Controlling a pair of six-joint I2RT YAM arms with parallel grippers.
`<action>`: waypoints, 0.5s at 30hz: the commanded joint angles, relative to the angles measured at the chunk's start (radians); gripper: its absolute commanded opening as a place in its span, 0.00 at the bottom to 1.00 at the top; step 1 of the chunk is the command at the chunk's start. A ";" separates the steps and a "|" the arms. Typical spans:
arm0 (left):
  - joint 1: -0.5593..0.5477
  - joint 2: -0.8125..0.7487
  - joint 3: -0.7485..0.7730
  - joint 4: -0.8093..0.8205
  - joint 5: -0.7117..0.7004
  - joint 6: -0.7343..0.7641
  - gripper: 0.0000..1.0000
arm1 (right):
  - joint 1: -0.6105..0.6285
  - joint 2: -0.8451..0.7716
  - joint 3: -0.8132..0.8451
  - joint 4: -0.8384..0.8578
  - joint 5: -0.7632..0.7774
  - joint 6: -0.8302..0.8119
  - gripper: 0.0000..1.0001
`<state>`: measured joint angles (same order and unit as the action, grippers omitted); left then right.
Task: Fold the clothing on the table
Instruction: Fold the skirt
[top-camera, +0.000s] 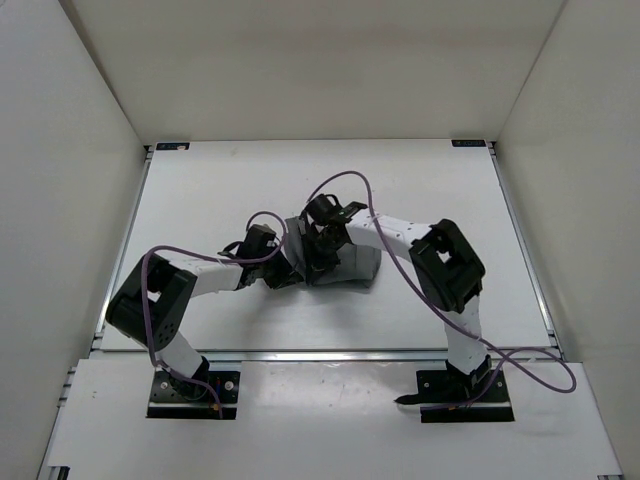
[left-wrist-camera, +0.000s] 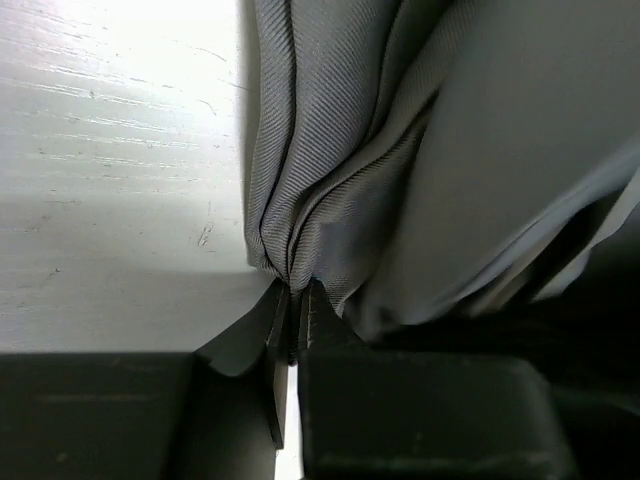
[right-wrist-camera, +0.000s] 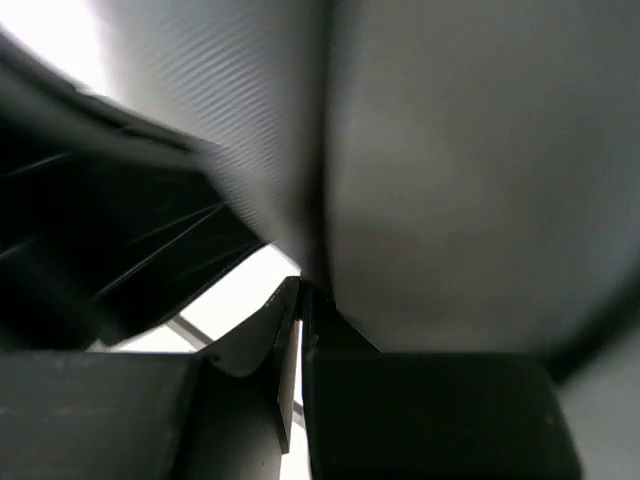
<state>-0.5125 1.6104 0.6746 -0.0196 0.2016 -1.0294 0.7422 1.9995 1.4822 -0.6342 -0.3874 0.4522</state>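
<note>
The grey clothing (top-camera: 350, 264) lies bunched in a small heap in the middle of the white table (top-camera: 215, 195), partly hidden under both wrists. My left gripper (top-camera: 284, 270) meets its left edge. In the left wrist view the pleated clothing (left-wrist-camera: 400, 150) gathers into a fold that runs between the nearly closed fingertips of the left gripper (left-wrist-camera: 297, 292). My right gripper (top-camera: 322, 246) is over the heap from the right. In the right wrist view the right gripper (right-wrist-camera: 302, 287) is shut, with blurred clothing (right-wrist-camera: 450, 180) pinched at its tips and hanging close to the lens.
White walls enclose the table on three sides. Metal rails (top-camera: 330, 354) edge the table, with black brackets at the far corners (top-camera: 172, 146). Purple cables (top-camera: 345, 180) loop above both arms. The left arm's dark body (right-wrist-camera: 120, 230) shows in the right wrist view.
</note>
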 joint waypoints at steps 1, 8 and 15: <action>0.008 0.025 -0.061 -0.074 -0.057 0.028 0.00 | 0.031 0.024 0.075 -0.033 -0.031 0.003 0.00; 0.005 -0.007 -0.069 -0.094 -0.025 0.074 0.00 | 0.063 0.149 0.228 -0.142 0.037 0.011 0.00; 0.106 -0.154 -0.139 -0.128 0.031 0.097 0.17 | 0.028 0.168 0.240 -0.160 0.102 0.060 0.00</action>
<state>-0.4576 1.5143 0.5888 -0.0341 0.2173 -0.9802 0.7872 2.1601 1.6840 -0.7792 -0.3477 0.4835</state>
